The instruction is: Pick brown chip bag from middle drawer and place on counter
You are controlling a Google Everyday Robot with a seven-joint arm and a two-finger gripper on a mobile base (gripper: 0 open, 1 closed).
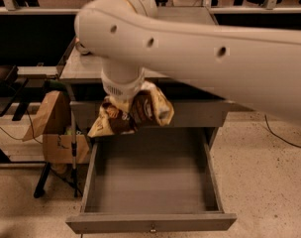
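My gripper (126, 102) sits under the white wrist, above the open middle drawer and just in front of the counter's front edge. It is shut on the brown chip bag (140, 110), which hangs crumpled in the air, clear of the drawer. The middle drawer (150, 222) is pulled fully out, and nothing lies on its grey floor. My arm runs across the top of the view and hides most of the counter (81, 69). Only the counter's front left part and a far strip show.
A brown cardboard box (56, 133) with a paper flap stands on the floor left of the cabinet. Thin black stand legs (44, 180) are beside it. A black cable (284, 138) lies on the floor at the right. Dark benches flank the counter.
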